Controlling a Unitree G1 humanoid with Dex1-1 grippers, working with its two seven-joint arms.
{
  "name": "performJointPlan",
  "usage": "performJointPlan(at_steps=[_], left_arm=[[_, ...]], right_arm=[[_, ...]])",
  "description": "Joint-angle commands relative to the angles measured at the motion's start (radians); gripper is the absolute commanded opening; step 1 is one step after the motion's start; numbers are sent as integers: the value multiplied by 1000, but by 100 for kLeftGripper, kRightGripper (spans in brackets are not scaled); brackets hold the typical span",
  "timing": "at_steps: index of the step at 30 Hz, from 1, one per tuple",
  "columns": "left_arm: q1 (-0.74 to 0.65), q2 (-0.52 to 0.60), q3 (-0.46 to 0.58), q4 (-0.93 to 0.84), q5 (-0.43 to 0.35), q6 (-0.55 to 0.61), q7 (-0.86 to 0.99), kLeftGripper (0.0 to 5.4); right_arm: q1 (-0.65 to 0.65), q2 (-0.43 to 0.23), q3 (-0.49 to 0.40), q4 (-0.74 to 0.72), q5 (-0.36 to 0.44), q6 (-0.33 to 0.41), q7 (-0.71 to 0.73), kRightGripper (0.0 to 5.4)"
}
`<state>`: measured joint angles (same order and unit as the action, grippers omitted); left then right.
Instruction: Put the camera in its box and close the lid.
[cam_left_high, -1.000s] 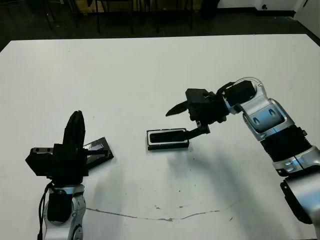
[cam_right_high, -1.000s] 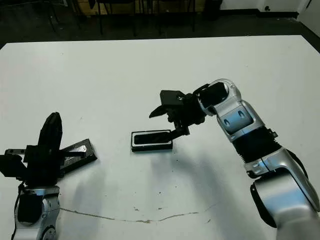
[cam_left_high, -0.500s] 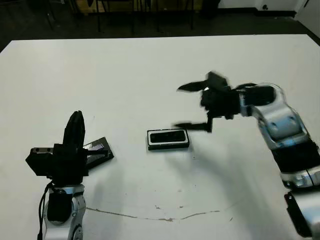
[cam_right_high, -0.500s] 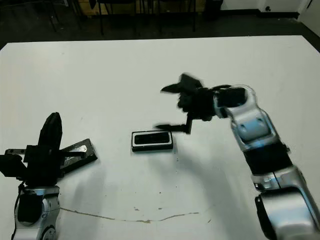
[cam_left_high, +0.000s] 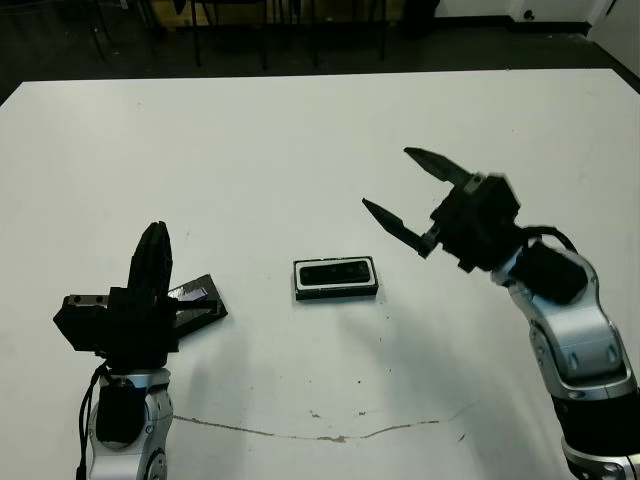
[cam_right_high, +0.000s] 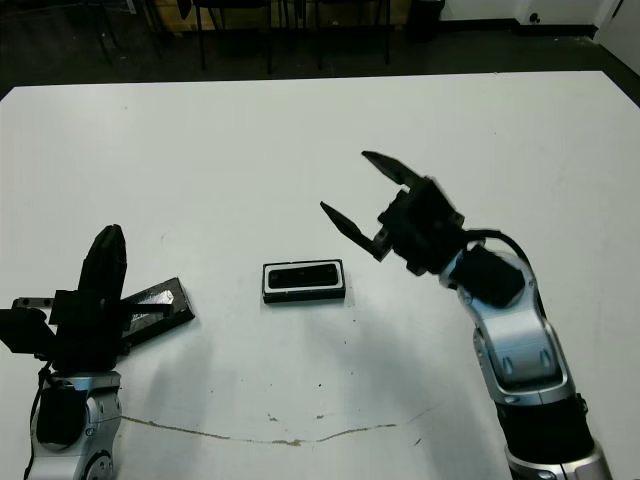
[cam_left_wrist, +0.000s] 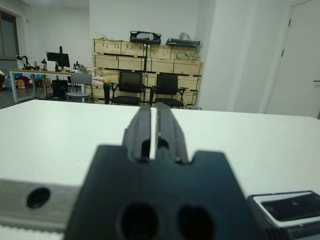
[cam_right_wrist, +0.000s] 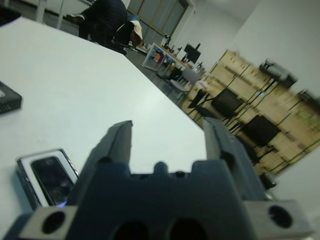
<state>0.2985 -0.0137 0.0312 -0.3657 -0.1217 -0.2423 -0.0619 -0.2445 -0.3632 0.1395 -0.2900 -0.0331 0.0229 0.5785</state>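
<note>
Left eye view showing lid (cam_left_high: 197, 303) lying just beside clenched left hand (cam_left_high: 152, 262), nine o'clock of box (cam_left_high: 336, 278); right hand (cam_left_high: 407, 188) hanging released.

Black camera (cam_left_high: 336, 274) in a white-lined black box (cam_left_high: 298, 281) left of the right gripper (cam_left_high: 407, 189), black lid (cam_left_high: 196, 304) with a silvery strip beside the black left gripper (cam_left_high: 152, 262), white table (cam_left_high: 300, 140) with a thin brownish crack

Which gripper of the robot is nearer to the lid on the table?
The left. The left gripper is raised just beside the lid, at the robot's left. The right gripper is open, far off, on the other side of the box.
</note>
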Motion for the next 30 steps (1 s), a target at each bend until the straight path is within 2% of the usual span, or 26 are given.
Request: performJointPlan(at_steps=[1,4,8,14,22,30], left_arm=[[11,10,6,12,2,10,-4,0],[9,14,10,15,-3,9,-11,0],[11,10,14,10,-1,16,-9,0],[9,9,14,9,-7,19,-12,0],[11,10,14,10,-2,18,-13,0],[12,8,15,14,3,10,-10,0]], right_arm=[[25,-16,39,36,-67,-59,-27,236],[28,-13,77,46,-141,-91,-61,182],[29,-10,114,45,-216,-97,-90,109],[28,-7,147,47,-275,-89,-107,1],[46,-32,176,22,-300,-40,-60,1],[91,-49,186,31,-284,-64,-43,1]])
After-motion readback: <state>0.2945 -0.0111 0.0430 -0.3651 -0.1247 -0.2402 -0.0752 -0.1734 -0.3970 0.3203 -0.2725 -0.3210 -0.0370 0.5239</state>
